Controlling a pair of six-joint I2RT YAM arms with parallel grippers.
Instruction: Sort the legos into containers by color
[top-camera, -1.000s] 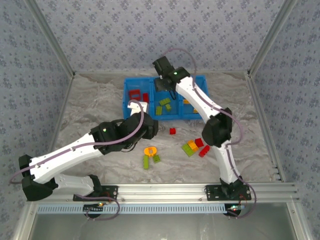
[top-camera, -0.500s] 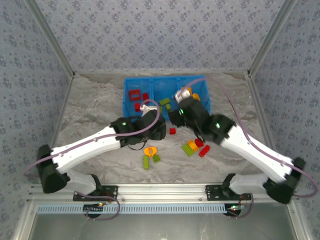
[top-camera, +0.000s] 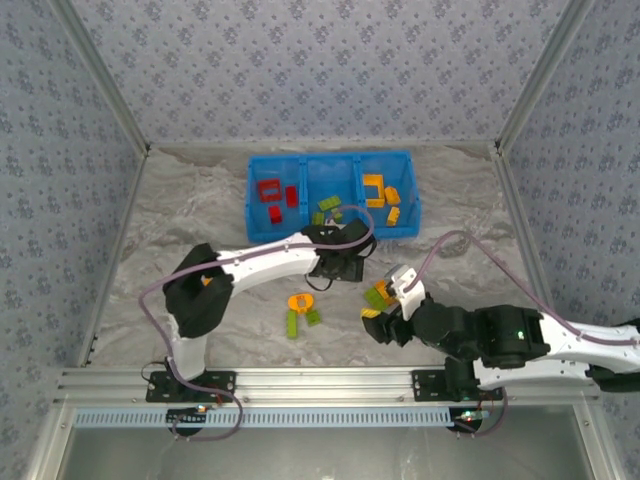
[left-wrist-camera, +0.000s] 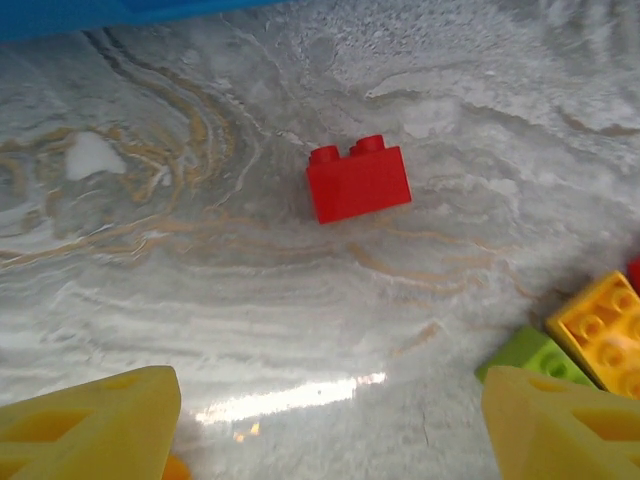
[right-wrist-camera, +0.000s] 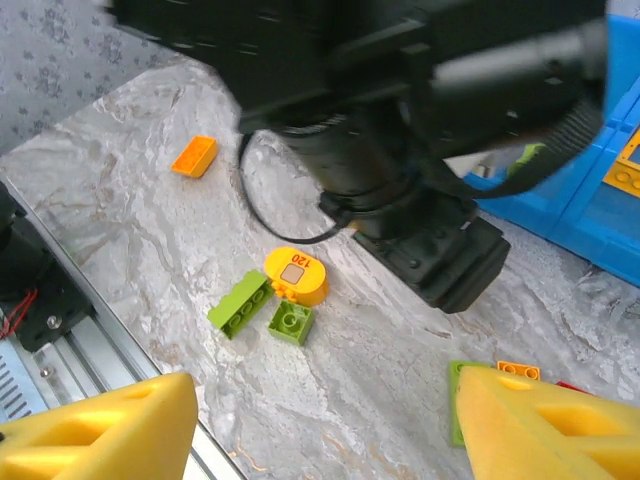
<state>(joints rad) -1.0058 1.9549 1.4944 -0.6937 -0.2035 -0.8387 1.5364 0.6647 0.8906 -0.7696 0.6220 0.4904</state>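
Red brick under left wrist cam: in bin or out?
Out: the red brick lies on the bare tabletop, apart from the blue bin.

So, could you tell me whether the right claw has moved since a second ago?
Yes: the right claw has pulled back from over the blue bin toward the near rail.

A: Any readable text?
B: One spot, right wrist view. The round orange-yellow plastic brick (right-wrist-camera: 296, 276) has dark digits on its top face, beside a small grey square (right-wrist-camera: 293, 272). Looks like "120", but it's blurry, so not certain.
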